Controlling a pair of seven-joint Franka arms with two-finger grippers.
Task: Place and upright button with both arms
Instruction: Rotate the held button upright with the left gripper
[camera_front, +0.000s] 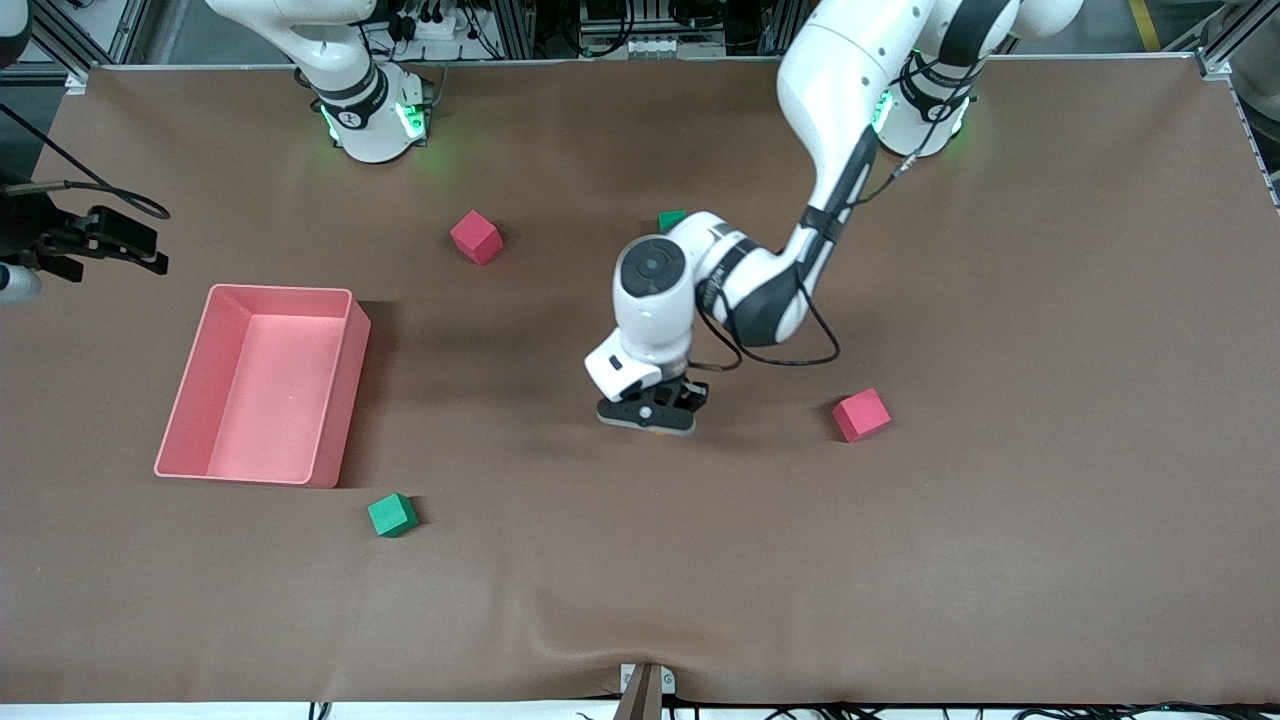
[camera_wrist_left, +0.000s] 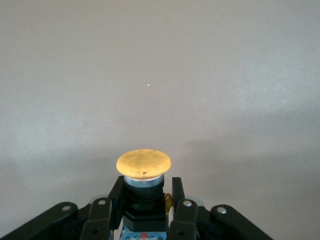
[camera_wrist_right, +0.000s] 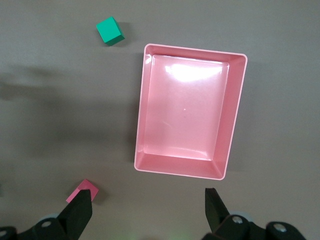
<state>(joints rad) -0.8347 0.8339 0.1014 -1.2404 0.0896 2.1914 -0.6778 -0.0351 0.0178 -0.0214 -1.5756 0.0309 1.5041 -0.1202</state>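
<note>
Orange-capped, the button (camera_wrist_left: 143, 165) sits pinched between the fingers (camera_wrist_left: 116, 197) of the left gripper (camera_front: 648, 412), low over the brown table cover (camera_front: 1000, 550), near the table's middle. From the pink bin (camera_front: 262, 383), that gripper lies toward the left arm's end of the table. The right gripper (camera_wrist_right: 147, 207) hangs high above the bin with its jaws spread wide and nothing between them. A green cube (camera_front: 391, 515) rests nearer the front camera than the bin, and a pink cube (camera_front: 476, 237) lies farther from it. A second pink cube (camera_front: 861, 414) sits toward the left arm's end, past the button.
</note>
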